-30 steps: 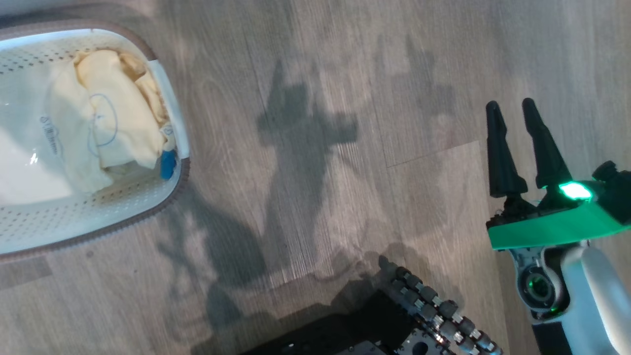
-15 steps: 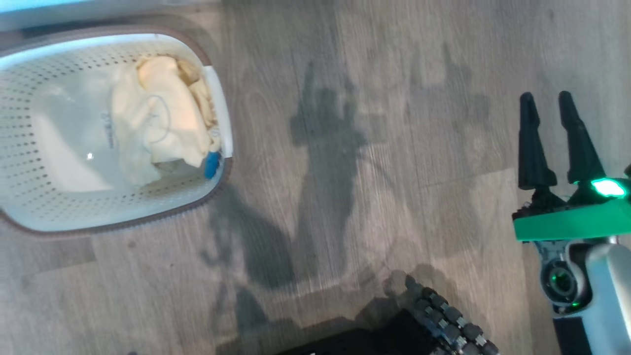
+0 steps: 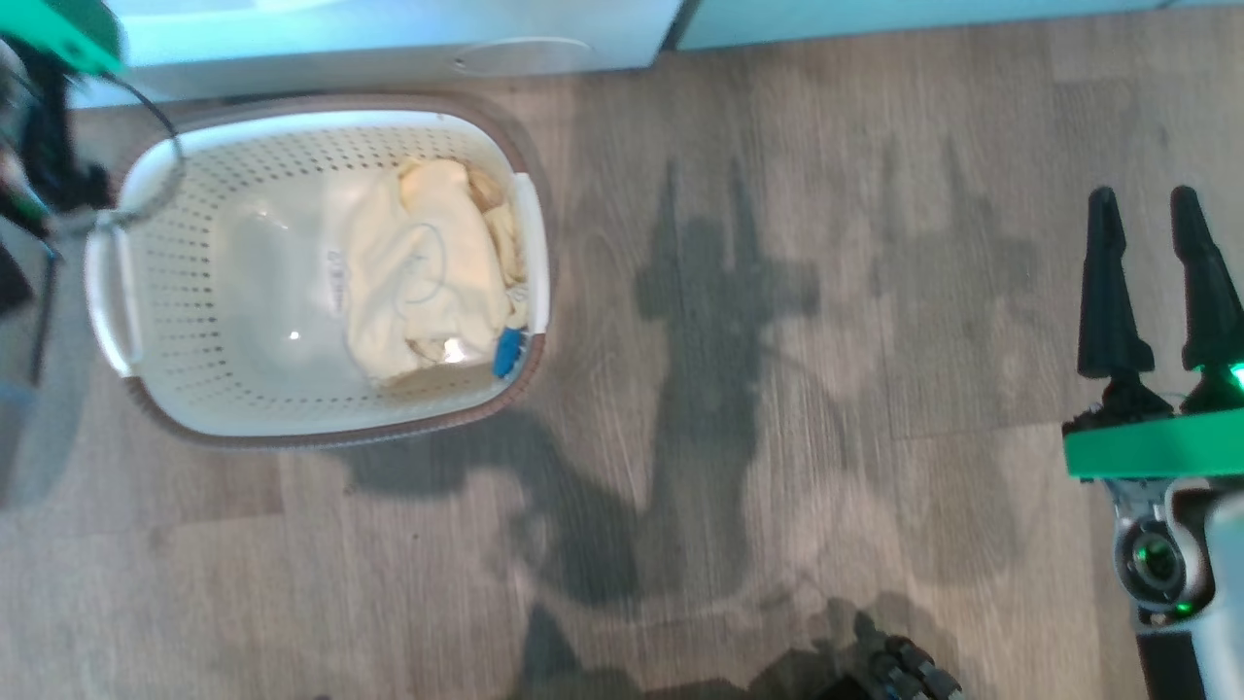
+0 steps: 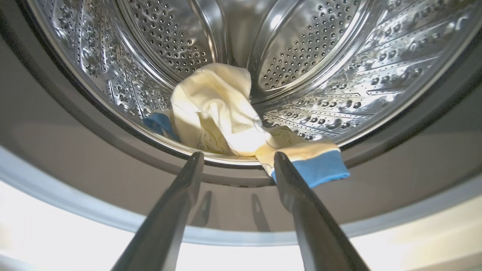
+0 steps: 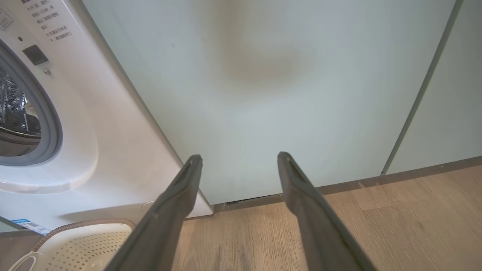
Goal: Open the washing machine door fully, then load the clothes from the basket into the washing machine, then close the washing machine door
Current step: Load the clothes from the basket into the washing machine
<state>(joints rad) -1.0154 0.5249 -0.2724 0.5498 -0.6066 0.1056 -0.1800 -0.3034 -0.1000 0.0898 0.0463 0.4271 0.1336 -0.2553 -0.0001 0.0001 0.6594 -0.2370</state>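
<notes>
**Now, mid-load: one garment (image 4: 214,109) in the drum (image 4: 320,56), more in the basket (image 3: 194,389)**

Left wrist view: the left gripper (image 4: 238,155) is at the mouth of the steel drum, its two dark fingers spread wide with nothing between them. At twelve o'clock from them lies a pale-yellow garment. Its blue cuff (image 4: 320,169) trails out at four o'clock, over the drum's lip onto the grey gasket (image 4: 56,124), just beside the fingertip on that side.

Head view: the basket stands on the wood floor (image 3: 875,486) at ten o'clock. The rest of the clothes (image 3: 418,272) are bunched against its three o'clock wall. The right gripper (image 3: 1142,194) hangs at three o'clock, well apart from the basket, fingers apart and empty.

Right wrist view: those fingers face a pale-green cabinet (image 5: 282,94). The white front of the washing machine (image 5: 113,131) is at nine o'clock and the basket's rim at seven o'clock.

To do this step well, I judge the cuff should first be nudged deeper, past the lip. Cloth left on the gasket could get trapped once the door shuts. After that the arm can back straight out and take the basket pile by its bulk, not by a loose edge.

The left wrist view gives the inside of the drum and the stray cuff. The head view, aimed at the floor, gives instead how much is left to load.
</notes>
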